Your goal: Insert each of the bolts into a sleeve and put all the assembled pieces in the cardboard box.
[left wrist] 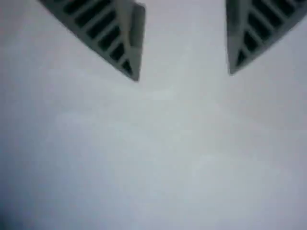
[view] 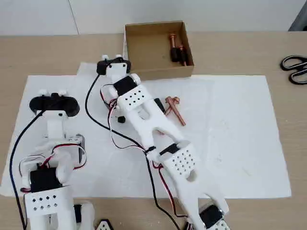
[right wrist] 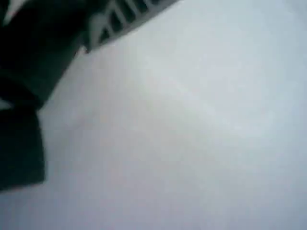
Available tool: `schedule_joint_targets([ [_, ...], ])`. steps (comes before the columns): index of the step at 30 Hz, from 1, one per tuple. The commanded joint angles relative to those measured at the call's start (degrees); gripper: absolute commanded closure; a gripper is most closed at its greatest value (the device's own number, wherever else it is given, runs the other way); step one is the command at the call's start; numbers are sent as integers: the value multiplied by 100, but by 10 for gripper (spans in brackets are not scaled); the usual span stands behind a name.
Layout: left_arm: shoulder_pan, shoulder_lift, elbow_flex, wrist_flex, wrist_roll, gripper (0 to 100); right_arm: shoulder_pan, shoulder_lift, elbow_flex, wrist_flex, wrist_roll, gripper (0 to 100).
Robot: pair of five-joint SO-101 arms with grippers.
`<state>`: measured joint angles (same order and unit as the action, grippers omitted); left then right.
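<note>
The left gripper (left wrist: 183, 74) hangs close over the white paper sheet (left wrist: 153, 158), its fingers (left wrist: 127, 43) spread wide with nothing between them. The left arm (view: 53, 129) stands at 8 o'clock on the desk (view: 43, 52). The right arm (view: 144, 112) stretches from 5 o'clock toward 11, its wrist just beside the cardboard box (view: 144, 48) at 12 o'clock. Whether the right gripper (right wrist: 103, 33) is spread or closed I cannot tell. Two boxed copper pieces (view: 176, 48) lie along the box's 3 o'clock side. Loose copper parts (view: 173, 109) lie on the paper near the centre, just at 3 o'clock of the right arm. Scissors (view: 295, 68) sit at 2 o'clock.
</note>
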<state>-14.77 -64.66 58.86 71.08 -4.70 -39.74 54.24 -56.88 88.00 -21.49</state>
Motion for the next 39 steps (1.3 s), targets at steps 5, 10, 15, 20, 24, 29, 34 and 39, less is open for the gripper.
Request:
schedule_joint_targets([
  [5, 26, -62, -31, -114, 9, 887, -22, -13, -9, -66, -35, 773],
  [10, 35, -62, -22, -114, 9, 887, -22, -4, -9, -75, -44, 799],
  [15, 35, -62, -22, -114, 9, 887, 4, 4, -9, -295, -35, 929],
  [20, 35, -62, -22, -114, 9, 887, -4, 4, -9, -312, -26, 920],
  [24, 35, -62, -22, -114, 9, 887, 4, -4, -9, -268, -26, 920],
  [29, 35, -62, -22, -114, 9, 887, 4, -154, -9, -215, 26, 920],
  [34, 18, -62, -22, -114, 9, 887, -22, -1095, -18, 567, 466, 920],
  [39, 35, -62, -22, -114, 9, 887, 198, -2018, 18, 1007, 677, 920],
])
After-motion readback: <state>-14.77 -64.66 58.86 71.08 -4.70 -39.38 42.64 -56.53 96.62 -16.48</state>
